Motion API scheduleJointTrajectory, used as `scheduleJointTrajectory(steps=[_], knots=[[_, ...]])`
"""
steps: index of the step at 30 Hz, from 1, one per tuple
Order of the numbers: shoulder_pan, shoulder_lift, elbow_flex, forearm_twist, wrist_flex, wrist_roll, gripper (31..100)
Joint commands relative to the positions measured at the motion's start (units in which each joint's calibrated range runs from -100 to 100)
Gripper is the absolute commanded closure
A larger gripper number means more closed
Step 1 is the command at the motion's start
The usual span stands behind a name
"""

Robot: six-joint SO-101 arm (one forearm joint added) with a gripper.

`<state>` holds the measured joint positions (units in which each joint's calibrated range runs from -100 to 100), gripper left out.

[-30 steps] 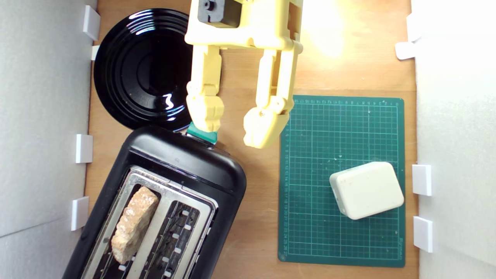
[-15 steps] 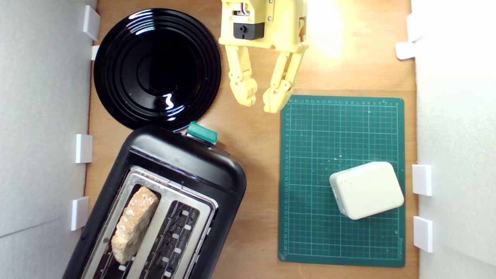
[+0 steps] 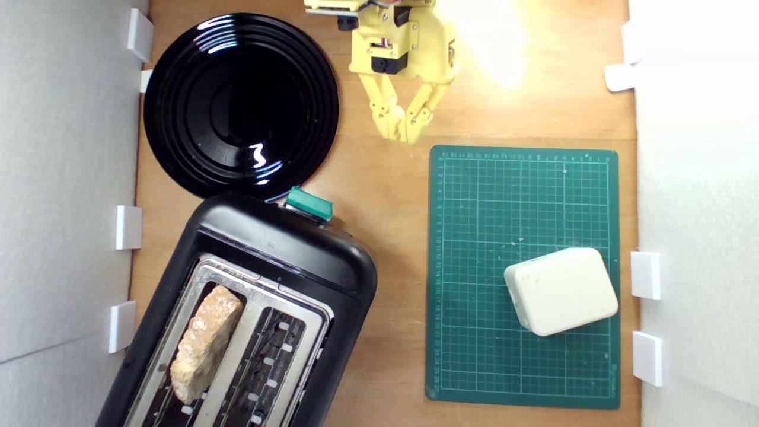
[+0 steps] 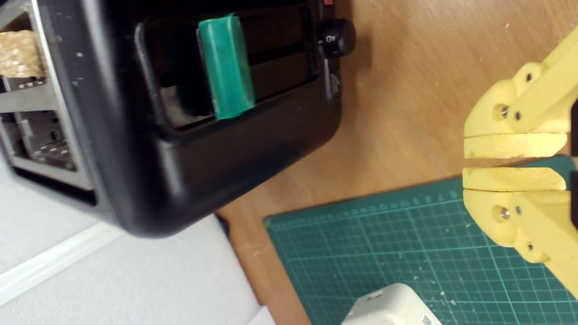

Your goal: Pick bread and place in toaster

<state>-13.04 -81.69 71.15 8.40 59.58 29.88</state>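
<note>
Bread [image 3: 205, 343] stands on edge in one slot of the toaster [image 3: 284, 249], the slot nearer the exterior view's left, with its crust poking above the silver top plate; the other slot shows only its wire guides. In the wrist view a corner of the bread [image 4: 17, 53] shows at the frame edge, and the toaster's [image 4: 189, 162] black end wall carries the teal-green lever knob [image 4: 224, 67] and a small black dial [image 4: 335, 38] bearing a tiny white mark too small to read. The yellow claw [image 3: 402, 137] hangs over bare tabletop [image 3: 379, 178], between the glossy black plate [image 3: 240, 107] and the green cutting mat [image 3: 522, 201], well apart from the toaster. Its fingertips are nearly together with only a thin slit between them, and they hold nothing; the wrist view shows the claw [image 4: 512, 162] the same way. The mat is printed with a pale grid and rows of ruler numerals along its edges, legible only as small figures. An off-white plastic block [image 3: 560, 290] rests on the mat, with a small label at its edge in the wrist view that cannot be read.
</note>
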Motion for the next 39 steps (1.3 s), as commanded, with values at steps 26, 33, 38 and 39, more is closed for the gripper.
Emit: scheduleJointTrajectory(steps=[26, 33, 38, 39], knots=[[-1.1, -17.5, 23.1, -0.3, 8.0, 1.0, 97.6], [-1.5, -17.5, 23.2, -0.4, 8.0, 0.5, 97.0], [-1.5, -17.2, 23.2, -0.4, 8.0, -0.2, 96.8], [-1.5, -17.2, 23.2, -0.4, 8.0, -0.7, 96.9]])
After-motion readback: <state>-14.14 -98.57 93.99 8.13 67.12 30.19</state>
